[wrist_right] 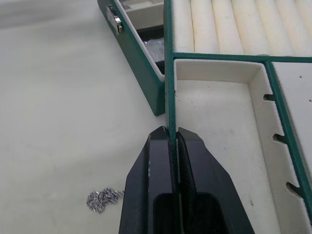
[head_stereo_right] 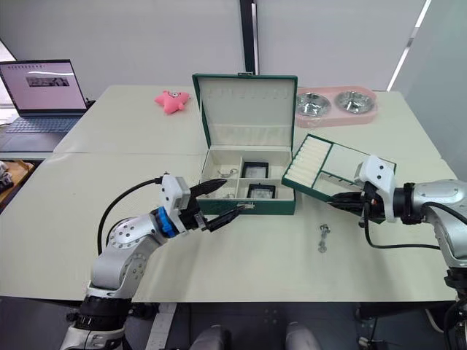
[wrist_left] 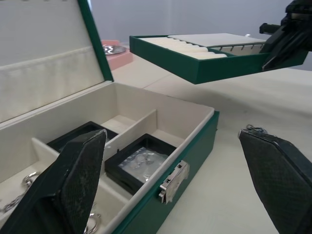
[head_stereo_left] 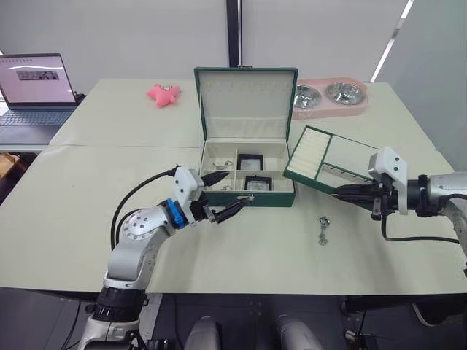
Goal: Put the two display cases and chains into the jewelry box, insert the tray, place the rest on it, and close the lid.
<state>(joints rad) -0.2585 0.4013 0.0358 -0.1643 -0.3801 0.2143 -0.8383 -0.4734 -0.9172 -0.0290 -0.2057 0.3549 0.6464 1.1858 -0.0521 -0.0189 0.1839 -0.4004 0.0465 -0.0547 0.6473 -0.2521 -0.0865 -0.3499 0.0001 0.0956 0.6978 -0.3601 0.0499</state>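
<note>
Aloft beside the jewelry box (head_stereo_left: pixel 246 169), tray (head_stereo_left: pixel 326 160) in right fingers (wrist_right: pixel 161 161).

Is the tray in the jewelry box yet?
Not yet. The right gripper holds the tray by its wall, lifted beside the open box.

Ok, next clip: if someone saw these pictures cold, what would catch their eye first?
Probably the green tray, held tilted above the table by the right gripper, which is clamped on its wall just right of the open jewelry box. Next, the left gripper hovering open at the box's front edge, where two black display cases already sit inside. A small chain lies on the table in front of the tray.
</note>
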